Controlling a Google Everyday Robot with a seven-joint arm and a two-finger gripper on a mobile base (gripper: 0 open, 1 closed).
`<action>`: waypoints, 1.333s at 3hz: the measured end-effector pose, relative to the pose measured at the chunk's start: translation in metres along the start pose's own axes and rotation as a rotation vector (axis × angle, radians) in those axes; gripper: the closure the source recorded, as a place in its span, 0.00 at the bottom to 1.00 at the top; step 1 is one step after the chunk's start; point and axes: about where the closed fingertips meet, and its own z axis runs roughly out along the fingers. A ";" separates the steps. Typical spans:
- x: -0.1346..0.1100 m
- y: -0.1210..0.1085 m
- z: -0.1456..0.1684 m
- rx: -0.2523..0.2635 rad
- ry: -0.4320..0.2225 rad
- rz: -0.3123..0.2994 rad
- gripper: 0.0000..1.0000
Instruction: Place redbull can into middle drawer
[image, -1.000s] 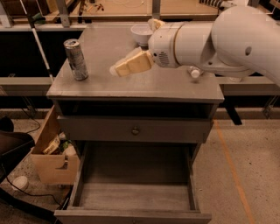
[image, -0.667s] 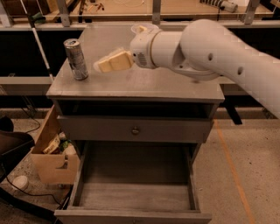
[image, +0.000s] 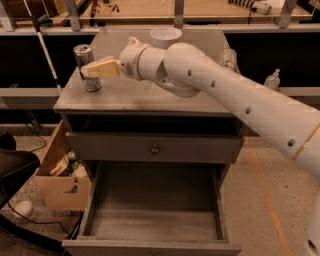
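Note:
The redbull can (image: 85, 56) stands upright at the left end of the cabinet top (image: 130, 97). My gripper (image: 90, 70) reaches in from the right at the can's mid-height, and its cream tip overlaps the can's near side. The can stands on the top and is not lifted. The middle drawer (image: 155, 220) is pulled out at the bottom, with a bare plank floor and nothing in it. My white arm (image: 210, 85) crosses the cabinet top from the right.
A closed drawer front with a round knob (image: 155, 148) sits above the open drawer. A white bowl (image: 166, 36) stands and a clear plastic bottle (image: 227, 57) lies on its side on the top behind my arm. A cardboard box (image: 57, 175) sits on the floor at the left.
My gripper has moved left across the cabinet top and now reaches the can. The can has not moved.

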 end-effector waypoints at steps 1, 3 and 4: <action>0.009 0.017 0.042 -0.043 -0.052 0.011 0.00; 0.009 0.035 0.065 -0.068 -0.102 0.004 0.19; 0.008 0.038 0.067 -0.072 -0.103 0.004 0.41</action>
